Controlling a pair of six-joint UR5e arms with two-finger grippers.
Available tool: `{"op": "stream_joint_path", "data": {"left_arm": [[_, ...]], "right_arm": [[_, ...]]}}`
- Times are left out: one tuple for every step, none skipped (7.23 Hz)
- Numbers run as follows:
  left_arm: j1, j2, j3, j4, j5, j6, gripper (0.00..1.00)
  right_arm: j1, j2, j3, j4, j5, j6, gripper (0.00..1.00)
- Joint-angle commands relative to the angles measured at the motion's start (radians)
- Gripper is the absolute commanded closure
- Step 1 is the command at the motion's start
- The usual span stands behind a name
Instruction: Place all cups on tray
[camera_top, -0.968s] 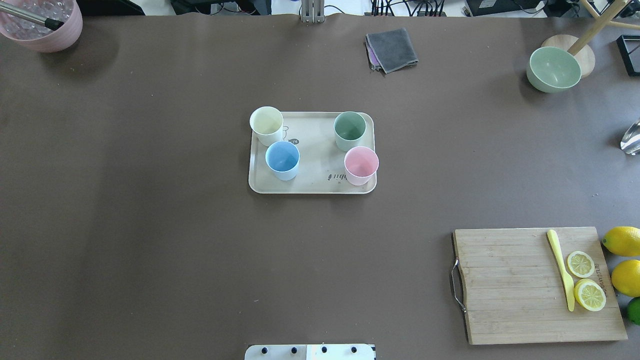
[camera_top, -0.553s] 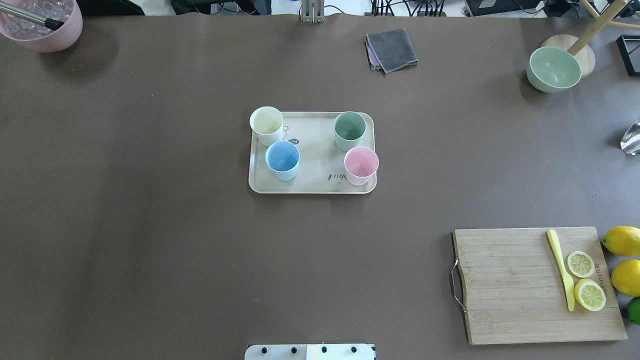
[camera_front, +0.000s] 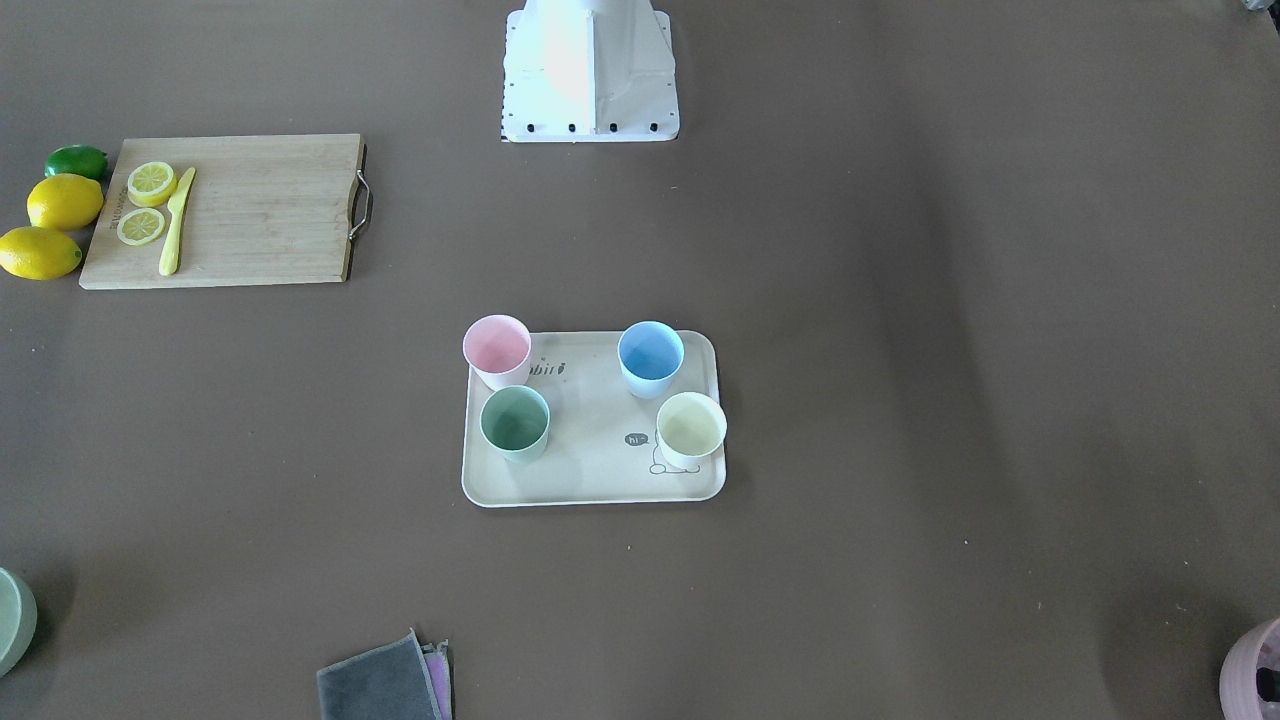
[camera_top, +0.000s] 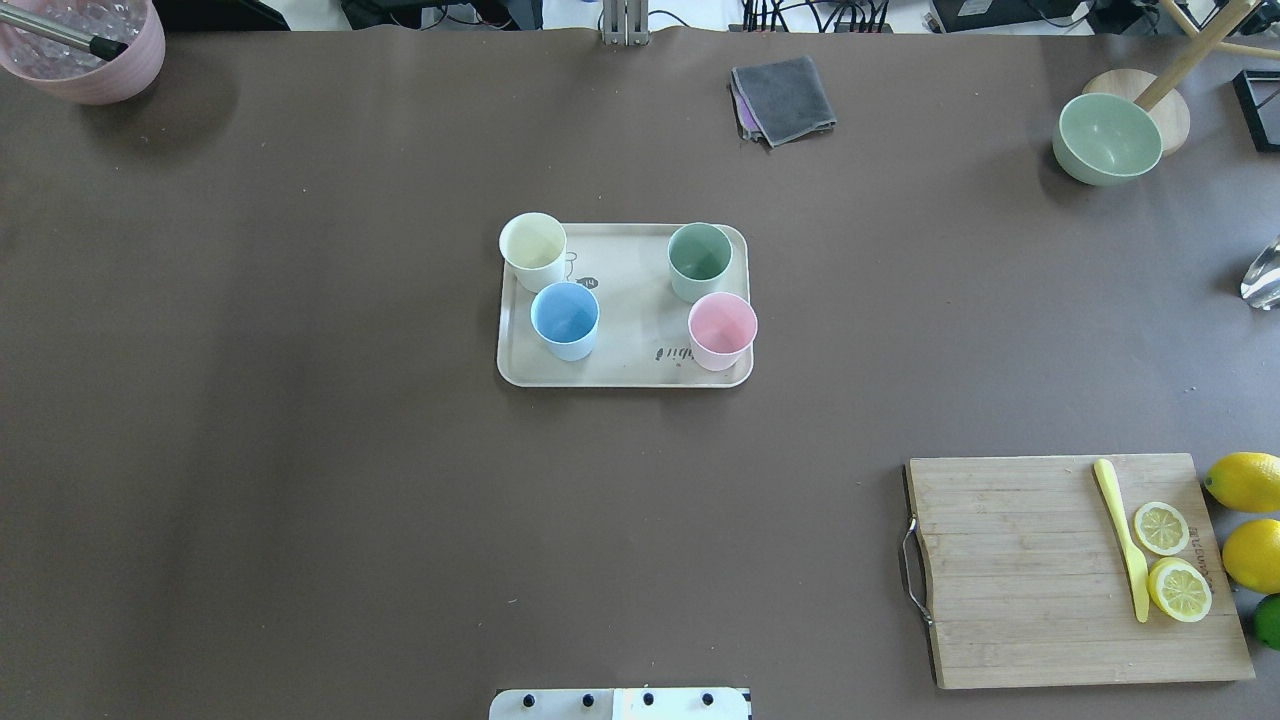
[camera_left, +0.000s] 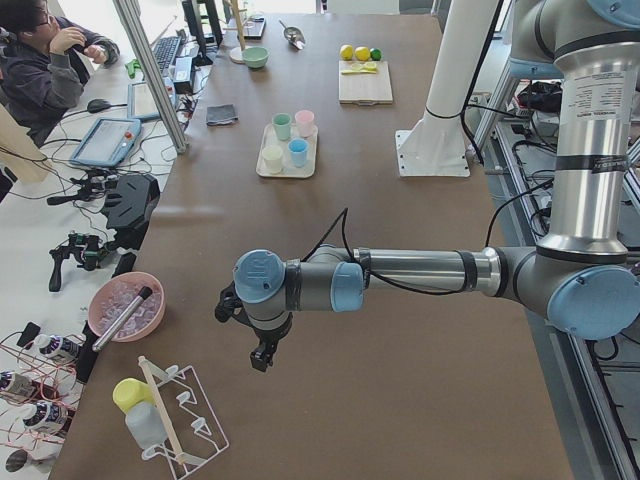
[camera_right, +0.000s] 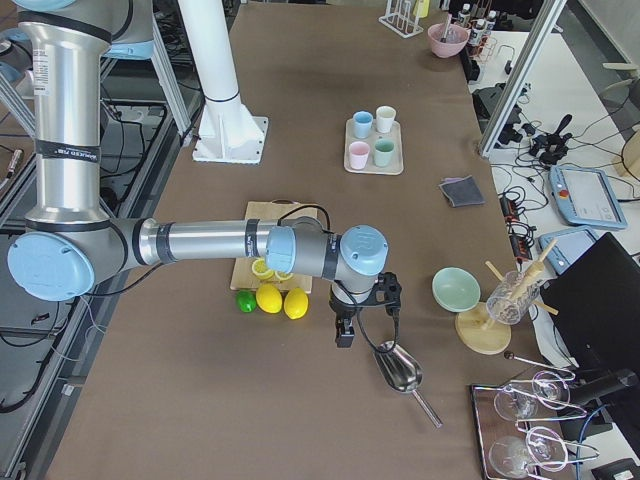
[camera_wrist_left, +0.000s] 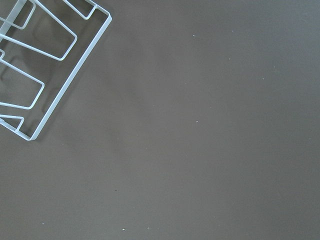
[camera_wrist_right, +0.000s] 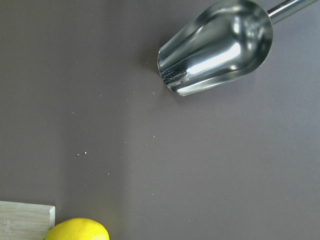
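Brown matte paper-like covering (camera_top: 300, 480) spreads over the whole long table, and the task's things sit at the centre of the overhead frame. Both arms hang far out at the table's ends. The left gripper (camera_left: 262, 352) shows only in the left side view, low in the middle of that frame. The right gripper (camera_right: 345, 333) shows only in the right side view, just right of centre. From those views I cannot tell whether either pincer is apart or together.

A wooden cutting board with a metal handle (camera_top: 1020, 570) fills the lower right of the overhead frame. The lettering burned along its right edge is too small to read.

The flat cream-beige rectangular tray with rounded corners (camera_top: 630, 300) looks stiff and light. Its raised rim is the natural place to pinch, midway along a side, and loaded like this it would need lifting level.

All four cups stand upright on it, mouths up:
- The cream-yellow plastic tumbler (camera_top: 533, 250) is at the tray's upper left corner.
- The light blue tumbler (camera_top: 565, 320) is just below it.
- The sage green tumbler (camera_top: 700, 260) is at the upper right.
- The pastel pink tumbler (camera_top: 722, 330) is at the lower right.

I judge them light, thin-walled, rigid and easy to tip. Their matte skin should not be slick, but they narrow toward the base. A pinch over the rim wall, or across the body just under the rim, would hold best.

Dark script (camera_front: 547, 369) beside the pink tumbler is partly hidden, and only its tail shows. A small speech bubble (camera_front: 637, 439) seems to say "hi".
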Motion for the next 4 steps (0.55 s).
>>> {"op": "stream_joint_path", "data": {"left_arm": [[0.0, 0.001, 0.0, -0.001, 0.0, 0.001, 0.02], [0.0, 0.0, 0.0, -0.001, 0.001, 0.001, 0.02], [0.0, 0.0, 0.0, -0.001, 0.0, 0.001, 0.02], [0.0, 0.0, 0.0, -0.001, 0.0, 0.001, 0.02]], "right_arm": [[-0.009, 0.001, 0.0, 0.002, 0.0, -0.006, 0.0], [-0.015, 0.001, 0.0, 0.002, -0.002, -0.006, 0.0], [-0.017, 0.001, 0.0, 0.0, -0.002, -0.006, 0.0], [-0.018, 0.0, 0.0, 0.0, -0.002, -0.006, 0.0]]}}
